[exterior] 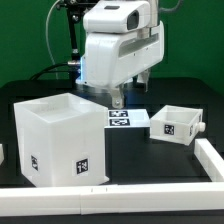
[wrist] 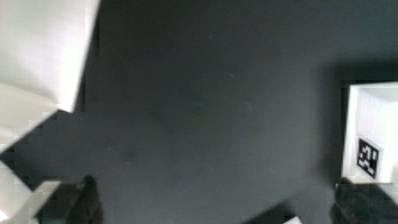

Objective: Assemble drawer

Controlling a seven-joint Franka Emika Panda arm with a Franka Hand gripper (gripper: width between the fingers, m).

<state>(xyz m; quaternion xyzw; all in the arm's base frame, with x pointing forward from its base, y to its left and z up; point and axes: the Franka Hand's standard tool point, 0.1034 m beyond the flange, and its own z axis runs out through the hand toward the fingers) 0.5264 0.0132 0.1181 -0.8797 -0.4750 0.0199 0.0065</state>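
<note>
Gripper [exterior: 118, 101] open and empty at frame centre over black tabletop [exterior: 170, 160], housing [exterior: 60, 140] lower left, tray [exterior: 172, 123] just right.

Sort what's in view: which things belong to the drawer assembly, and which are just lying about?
Belongs to the job:
- open-topped housing
- small tray
- gripper, open, holding nothing

Just lying about:
- marker board
- white border rail
- black table

The black table [exterior: 182, 162] carries the housing [exterior: 62, 140], a tray [exterior: 172, 123] and the marker board [exterior: 124, 119].
</note>
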